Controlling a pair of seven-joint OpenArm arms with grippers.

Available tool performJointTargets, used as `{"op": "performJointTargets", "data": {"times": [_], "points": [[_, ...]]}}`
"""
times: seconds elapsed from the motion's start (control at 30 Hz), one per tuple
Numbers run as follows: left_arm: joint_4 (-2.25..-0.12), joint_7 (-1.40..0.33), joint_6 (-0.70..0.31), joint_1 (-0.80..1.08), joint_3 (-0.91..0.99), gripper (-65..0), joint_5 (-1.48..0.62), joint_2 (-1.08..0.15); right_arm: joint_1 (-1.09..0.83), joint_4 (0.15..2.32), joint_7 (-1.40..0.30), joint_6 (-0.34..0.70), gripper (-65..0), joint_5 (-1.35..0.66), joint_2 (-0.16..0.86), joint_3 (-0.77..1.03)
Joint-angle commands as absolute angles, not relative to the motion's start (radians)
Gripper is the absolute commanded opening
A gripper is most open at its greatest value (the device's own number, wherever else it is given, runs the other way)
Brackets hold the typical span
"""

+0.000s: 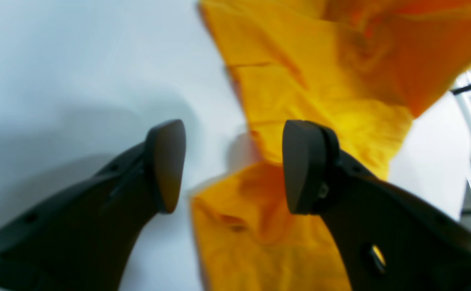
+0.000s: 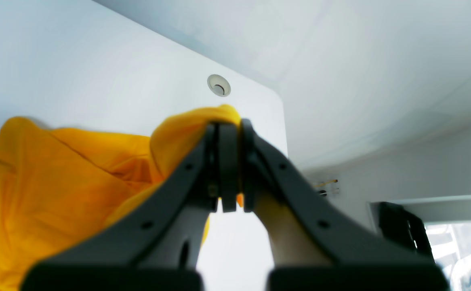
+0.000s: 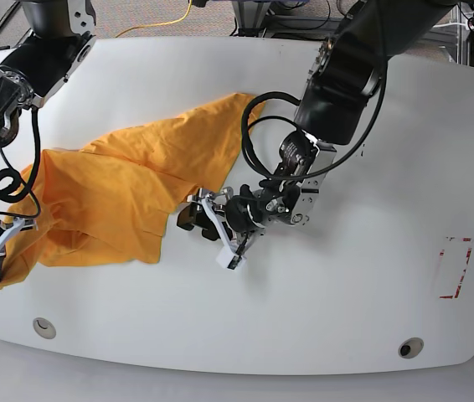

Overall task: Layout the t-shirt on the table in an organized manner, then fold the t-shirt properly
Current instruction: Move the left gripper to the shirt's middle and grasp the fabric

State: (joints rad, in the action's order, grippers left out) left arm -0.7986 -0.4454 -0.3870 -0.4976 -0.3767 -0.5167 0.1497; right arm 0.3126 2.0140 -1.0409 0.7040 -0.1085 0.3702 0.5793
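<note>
T-shirt point(image 1: 300, 101) blurred, cropped at frame edges

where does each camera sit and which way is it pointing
Left wrist: sits behind the open left pincer, looking down at the t-shirt on the table.
Right wrist: sits behind the right pincer, shut on a t-shirt fold, facing a grommet.
Base: overhead, looking down at both arms.
All three views show the t-shirt and the table.

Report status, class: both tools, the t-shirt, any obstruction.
Left tool open, empty, over the shirt's edge. Right tool shut on the t-shirt. Shirt bunched, not laid flat, on the table. Nothing in the way.
</note>
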Motion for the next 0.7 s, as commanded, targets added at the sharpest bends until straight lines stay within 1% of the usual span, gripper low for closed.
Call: {"op": "performJointTargets", "data": {"times": [0.0,0.13,0.27,0.67], "points": [[-0.742,-0.375,-0.36,-0.559,-0.41,-29.3,-0.585,0.157,0.334,2.028,-1.013,0.698,-65.0,-0.11,0.372,0.582],[-0.641,-0.34,-0.344,-0.608,-0.466,-29.2,-0.705,0.157,0.332,2.028,-1.013,0.698,-65.0,-0.107,0.367,0.582],[-0.565,-0.32,-0.344,-0.65,-0.573,-29.2,-0.817,0.157,0.312,2.028,-1.013,0.698,-65.0,-0.105,0.366,0.584],[-0.553,-0.321,-0.344,-0.659,-0.779,-29.2,-1.023,0.157,0.305,2.029,-1.013,0.698,-65.0,-0.104,0.338,0.584]]}}
